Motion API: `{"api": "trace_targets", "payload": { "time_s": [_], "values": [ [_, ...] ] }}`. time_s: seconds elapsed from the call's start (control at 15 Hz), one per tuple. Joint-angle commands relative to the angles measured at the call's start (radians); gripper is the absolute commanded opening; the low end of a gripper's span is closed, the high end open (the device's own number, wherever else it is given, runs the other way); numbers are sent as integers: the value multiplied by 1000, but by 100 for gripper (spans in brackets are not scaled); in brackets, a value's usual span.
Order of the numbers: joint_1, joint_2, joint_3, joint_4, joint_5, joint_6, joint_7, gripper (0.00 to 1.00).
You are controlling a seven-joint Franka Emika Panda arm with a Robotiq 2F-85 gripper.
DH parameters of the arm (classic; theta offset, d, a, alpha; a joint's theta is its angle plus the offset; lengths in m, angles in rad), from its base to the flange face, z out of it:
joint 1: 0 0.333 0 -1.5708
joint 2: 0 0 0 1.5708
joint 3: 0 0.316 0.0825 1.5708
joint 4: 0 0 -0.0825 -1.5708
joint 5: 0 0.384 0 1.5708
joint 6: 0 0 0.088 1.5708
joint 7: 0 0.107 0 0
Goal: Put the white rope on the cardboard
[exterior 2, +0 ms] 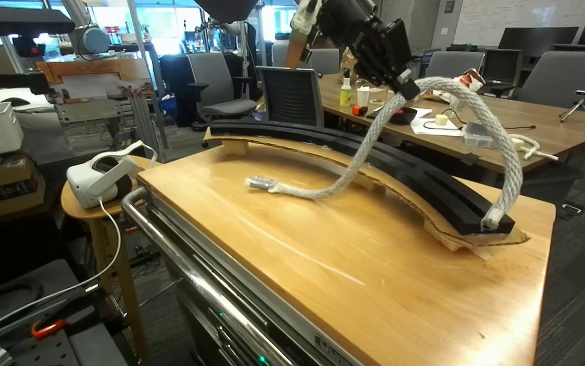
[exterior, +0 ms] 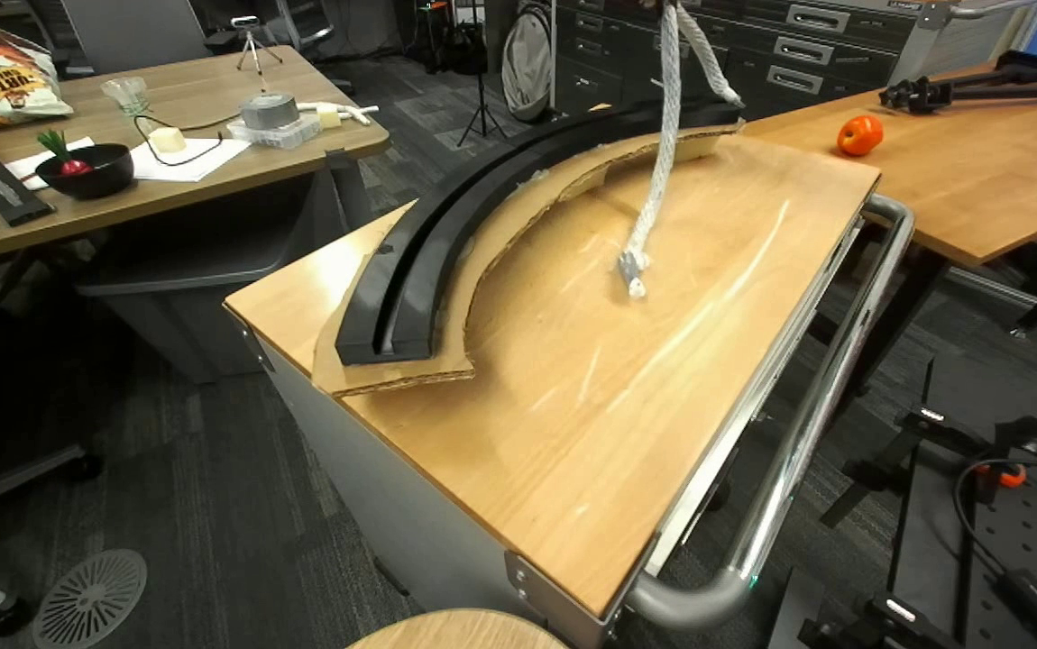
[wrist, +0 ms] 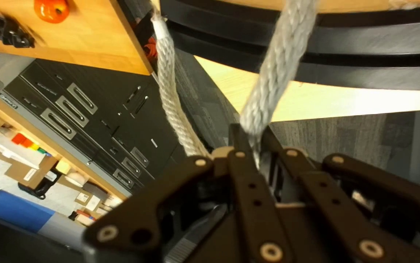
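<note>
A gripper [wrist: 254, 135] pinches a rope [exterior 2: 374, 133] partway along its length above a tabletop [exterior: 527, 451], its fingers [wrist: 243, 168] clamped on the rope, which runs between them. The step in hand looks to be laying the rope along the cardboard [exterior: 452, 333], an arc with a grooved black top, propped clear of the tabletop. Done well, it likely calls for lining the pinched stretch up over the arc, then a slow descent that follows the curve, with slack enough that the frayed end [exterior 2: 492, 219] is not tugged out of place. The fingers should part only once the rope lies on the black top; a second grasp nearer the loose end is probably needed, since one pinch can hardly shape the whole length.

On one side of the fingers, the rope arches up and over, coming down to the frayed end at one end of the cardboard; whether it touches the black top or hangs just above cannot be told. On the other side, the rope slopes down past the arc to its inner side and curls low, where its grey-wrapped end [exterior 2: 261, 183] appears to rest on the tabletop, off the cardboard and well apart from the fingers.
</note>
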Motion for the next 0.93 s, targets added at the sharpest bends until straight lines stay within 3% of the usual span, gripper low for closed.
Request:
{"api": "trace_targets", "payload": {
  "time_s": [0.0,0.53,0.87],
  "values": [
    [1,27,17,62,154,12,-141,3],
    [6,164,-1,241,553,-147,-404,3],
    [18,239,-27,373,650,-298,-407,3]
  ]
}}
